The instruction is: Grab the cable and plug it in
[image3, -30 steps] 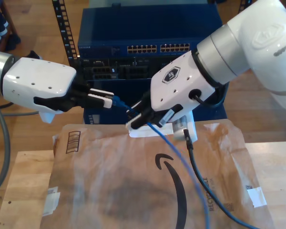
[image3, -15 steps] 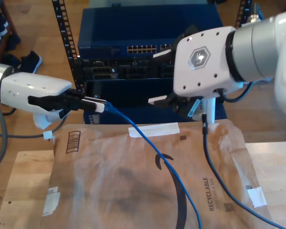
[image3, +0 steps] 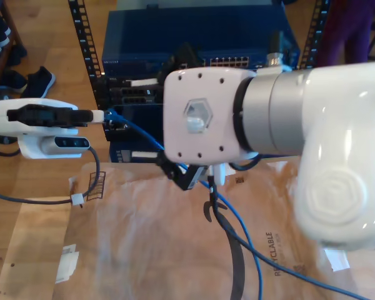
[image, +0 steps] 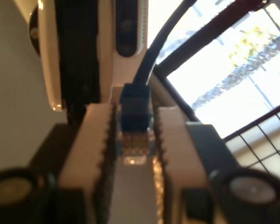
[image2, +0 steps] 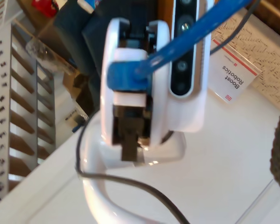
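Exterior view: my first gripper [image3: 103, 115], clamped on the cable [image3: 132, 127] plug, now drawn back, rack [image3: 194, 31] just ahead; my second gripper [image3: 182, 177] swung clear, grip unclear. Second gripper taking hold of the plug likely next.

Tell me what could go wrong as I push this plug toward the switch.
The cable runs from my first gripper close under the other arm, so it may snag or get tugged as I advance. That arm also hides many of the switch ports in the exterior view, so lining up the plug is hard to judge.
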